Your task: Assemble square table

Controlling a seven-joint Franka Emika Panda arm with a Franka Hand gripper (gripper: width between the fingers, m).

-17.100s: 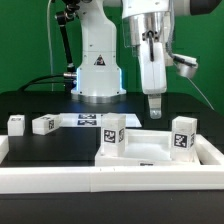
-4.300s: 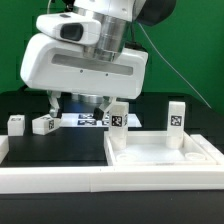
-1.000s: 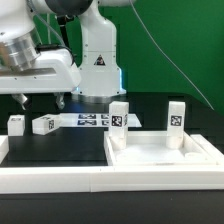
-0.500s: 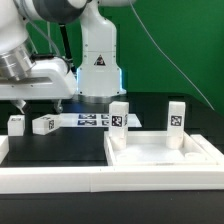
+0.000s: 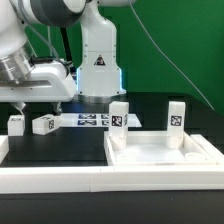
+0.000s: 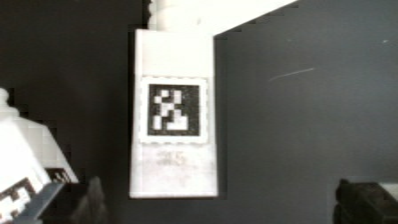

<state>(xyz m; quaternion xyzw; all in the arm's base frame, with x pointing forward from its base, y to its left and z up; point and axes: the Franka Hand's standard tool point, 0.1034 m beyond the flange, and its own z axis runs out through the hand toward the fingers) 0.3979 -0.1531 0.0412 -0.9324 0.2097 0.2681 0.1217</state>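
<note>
- Your exterior camera sits low at the front of the black tabletop (image 5: 60,145), almost level with it. It looks across the long white rail (image 5: 60,178) towards the white robot base (image 5: 98,70) and the green backdrop (image 5: 185,40).
- It stands back far enough to take in the tabletop from rail to base.
- Your wrist camera looks down at a slant past the gripper (image 6: 222,198), very near the tabletop. One short white tagged leg (image 6: 178,110) fills much of its frame.
- Both views share the patch at the exterior view's left, where loose white legs (image 5: 42,125) lie.
</note>
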